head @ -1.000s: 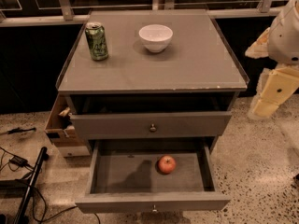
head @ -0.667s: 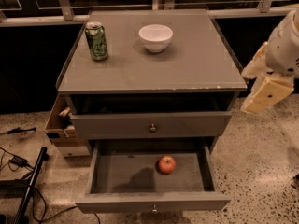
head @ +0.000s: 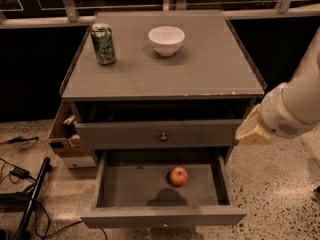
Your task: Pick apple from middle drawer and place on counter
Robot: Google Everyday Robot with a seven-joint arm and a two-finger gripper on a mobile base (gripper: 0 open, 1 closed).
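Observation:
The red apple (head: 178, 176) lies in the open middle drawer (head: 162, 215), right of its centre and near the back. The drawer is pulled out at the bottom of the cabinet. The grey counter (head: 200, 69) tops the cabinet and has a chipped front edge. My gripper (head: 251, 128) is at the end of the white arm coming in from the right. It hangs just off the cabinet's right side at the height of the upper drawer front, above and to the right of the apple, and touches nothing.
A green can (head: 103, 44) and a white bowl (head: 166, 40) stand on the counter's back half. A closed knobbed drawer front (head: 160, 134) sits above the open drawer. A cardboard box (head: 62, 134) and cables (head: 20, 174) lie on the floor at the left.
My arm has moved left and down, bringing the gripper from beside the counter's right edge to the cabinet's right side. The apple, can and bowl have not moved.

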